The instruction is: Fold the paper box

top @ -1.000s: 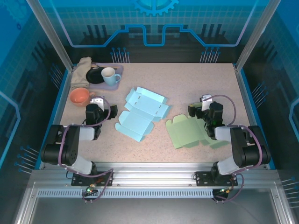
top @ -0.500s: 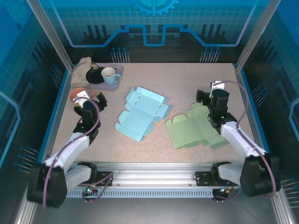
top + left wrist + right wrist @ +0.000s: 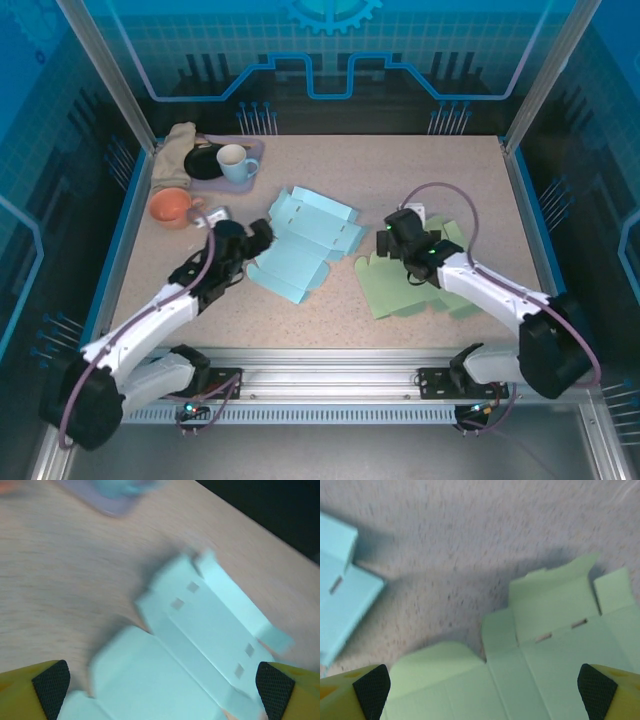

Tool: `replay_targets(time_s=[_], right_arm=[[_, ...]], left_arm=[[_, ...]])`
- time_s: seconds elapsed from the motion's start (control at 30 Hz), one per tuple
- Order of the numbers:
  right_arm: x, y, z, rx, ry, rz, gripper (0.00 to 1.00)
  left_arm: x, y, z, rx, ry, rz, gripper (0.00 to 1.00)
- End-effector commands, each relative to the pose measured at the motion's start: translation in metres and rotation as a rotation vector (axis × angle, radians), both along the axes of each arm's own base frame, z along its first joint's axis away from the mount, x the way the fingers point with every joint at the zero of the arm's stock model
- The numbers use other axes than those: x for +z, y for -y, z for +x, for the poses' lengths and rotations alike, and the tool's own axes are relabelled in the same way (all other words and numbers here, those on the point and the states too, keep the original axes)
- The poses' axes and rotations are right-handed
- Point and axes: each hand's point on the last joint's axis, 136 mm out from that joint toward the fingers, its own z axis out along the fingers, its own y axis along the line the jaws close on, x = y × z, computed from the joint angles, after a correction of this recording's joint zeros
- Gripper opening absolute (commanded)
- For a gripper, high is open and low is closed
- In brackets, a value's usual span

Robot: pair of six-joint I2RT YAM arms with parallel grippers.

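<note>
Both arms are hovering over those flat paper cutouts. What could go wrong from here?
The light blue paper box blank lies flat on the table, so the open left gripper might push or crease it rather than lift a flap. The open right gripper faces the same with the pale green paper box blank. Both grippers point toward the middle, so they might collide.

Robot lab test cell, speckled bench point(image 3: 420, 170) boxed by aluminium posts point(image 3: 105, 75), blue circuit-print panels point(image 3: 330, 40), slotted mounting rail point(image 3: 330, 385) along the front
</note>
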Motion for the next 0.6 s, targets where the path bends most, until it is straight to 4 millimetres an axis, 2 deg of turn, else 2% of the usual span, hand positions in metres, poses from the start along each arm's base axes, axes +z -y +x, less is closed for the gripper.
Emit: replay_targets(time_s=[0.0,0.1,0.2,0.3,0.4,0.57], right_arm=[[0.012,0.004,-0.01,-0.09,0.021,-0.03,1.0],[0.02,0.012,-0.014,-0.135,0.079,0.038,1.0],[0.033,0.043,-0.019,-0.248,0.147,0.053,1.0],[0.038,0.07,-0.028,-0.336,0.184,0.074,1.0],[0.04,0.084,-0.036,-0.373,0.233,0.111,1.0],[0.044,0.088,-0.039,-0.375,0.291,0.172,1.0]], left_arm=[[0.001,0.068,0.001,-0.282,-0.017,0.095,0.99],[-0.011,0.123,0.003,-0.509,-0.01,0.137,0.99],[-0.016,0.161,0.012,-0.663,0.005,0.163,0.98],[-0.02,0.19,0.025,-0.765,0.016,0.173,0.96],[-0.03,0.214,0.042,-0.829,0.014,0.181,0.95],[-0.05,0.252,0.069,-0.921,-0.021,0.191,0.83]])
